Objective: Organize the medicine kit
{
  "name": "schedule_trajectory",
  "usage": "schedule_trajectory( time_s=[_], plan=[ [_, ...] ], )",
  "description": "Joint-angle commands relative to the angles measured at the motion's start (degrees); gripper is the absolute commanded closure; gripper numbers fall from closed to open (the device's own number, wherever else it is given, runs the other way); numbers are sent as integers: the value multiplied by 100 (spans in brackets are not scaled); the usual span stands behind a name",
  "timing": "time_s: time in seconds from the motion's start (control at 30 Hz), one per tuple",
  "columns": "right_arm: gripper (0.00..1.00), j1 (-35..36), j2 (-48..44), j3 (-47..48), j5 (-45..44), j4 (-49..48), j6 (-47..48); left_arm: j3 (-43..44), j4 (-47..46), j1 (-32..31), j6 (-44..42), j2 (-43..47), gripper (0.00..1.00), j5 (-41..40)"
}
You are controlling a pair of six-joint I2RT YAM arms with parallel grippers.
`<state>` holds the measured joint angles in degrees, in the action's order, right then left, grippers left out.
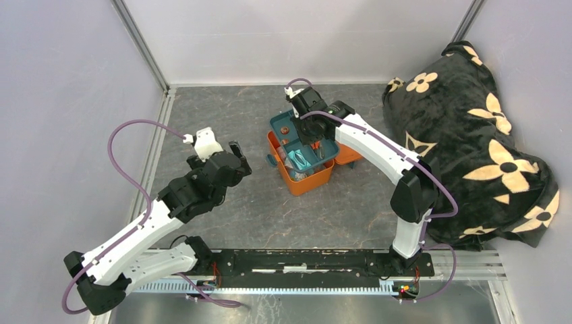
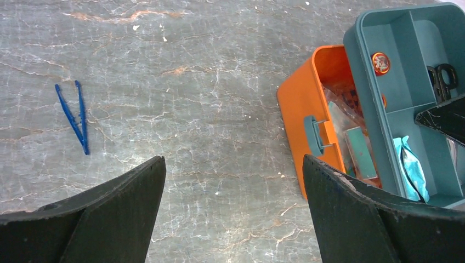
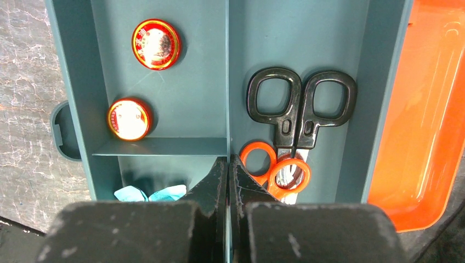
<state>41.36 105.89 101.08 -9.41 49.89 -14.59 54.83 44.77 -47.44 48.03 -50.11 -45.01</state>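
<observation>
- Grey marbled surface point(image 1: 270, 209); black flowered blanket point(image 1: 472, 135) heaped at 3 o'clock.
- Medicine kit point(image 1: 307, 182) near centre, open, teal tray point(image 1: 283, 125) riding on it. It is likely light, stiff, slick plastic, best taken by a wall or the teal latch point(image 2: 313, 134).
- Left tool point(image 2: 233, 164), at its 9 o'clock, gapes wide and empty.
- Right tool point(image 3: 227, 164) is pinched shut over the tray's divider.
- Blue tweezers point(image 2: 83, 139) lie at 9 o'clock in the left wrist view.

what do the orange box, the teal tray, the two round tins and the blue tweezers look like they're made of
Orange box: moulded plastic by the look, smooth, soft sheen, rounded corners.
Teal tray: plastic too, matte, with moulded dividers.
Tins: probably metal; the gold rims glare and the red lids look printed.
Tweezers: likely plastic, evenly blue and thin; too small to be sure.
</observation>
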Motion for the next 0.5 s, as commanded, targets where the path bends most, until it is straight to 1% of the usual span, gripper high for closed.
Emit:
schedule_trajectory(
  time_s=[0.0, 0.47],
  plan=[
    [100, 83, 77, 80, -205, -230, -163, -33, 87, -6, 198, 61, 0, -402],
    [100, 224, 261, -152, -253, -253, -277, -128, 102, -6, 224, 79, 0, -420]
  ],
)
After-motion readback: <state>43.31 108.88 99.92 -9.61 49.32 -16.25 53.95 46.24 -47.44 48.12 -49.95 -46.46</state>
